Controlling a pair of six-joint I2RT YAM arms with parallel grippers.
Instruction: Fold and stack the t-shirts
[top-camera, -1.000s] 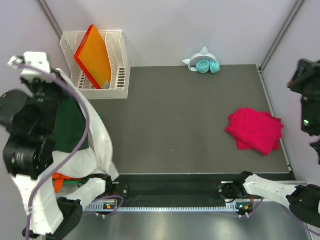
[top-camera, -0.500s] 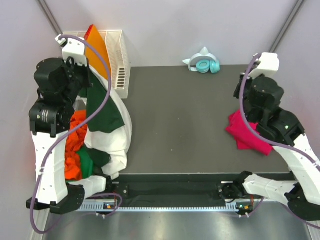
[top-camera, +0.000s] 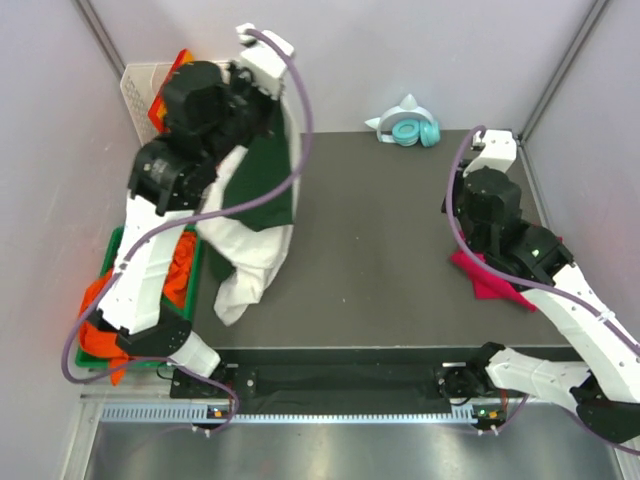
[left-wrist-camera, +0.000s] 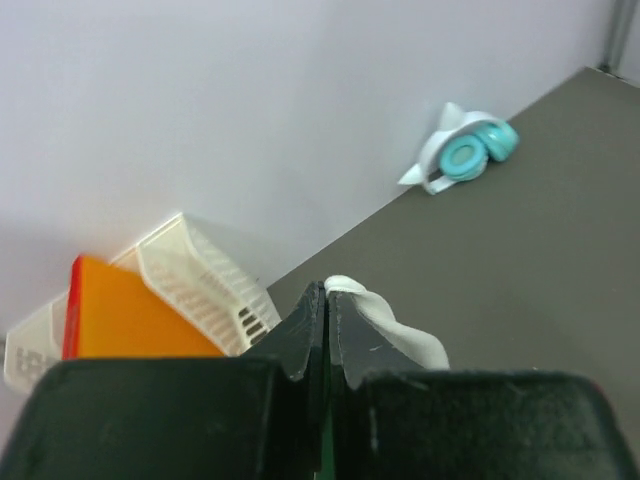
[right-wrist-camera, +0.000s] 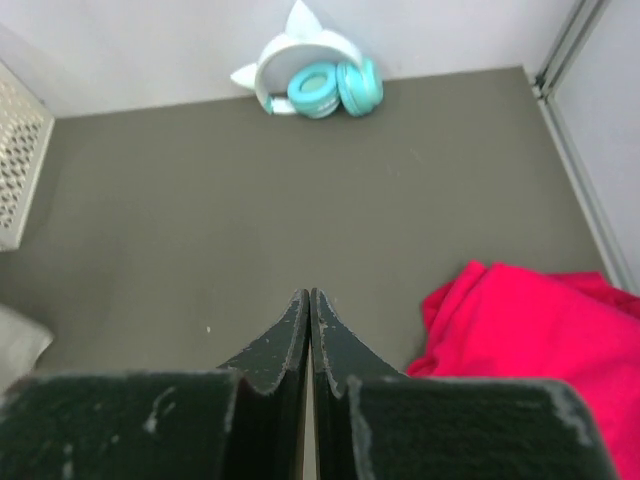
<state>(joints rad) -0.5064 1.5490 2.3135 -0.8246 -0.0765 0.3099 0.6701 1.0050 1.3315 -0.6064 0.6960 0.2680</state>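
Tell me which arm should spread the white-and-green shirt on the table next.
Left. The left fingers are shut on the white-and-green shirt, which hangs over the table's left side. The right fingers are shut on nothing, near the red shirt.

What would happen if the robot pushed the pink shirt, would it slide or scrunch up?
Probably scrunch: the pink shirt is soft cloth with loose, rumpled folds, so an edge would likely bunch first. It looks light, lying flat on the dark table, so it might also drag a little. It shouldn't roll or tip.
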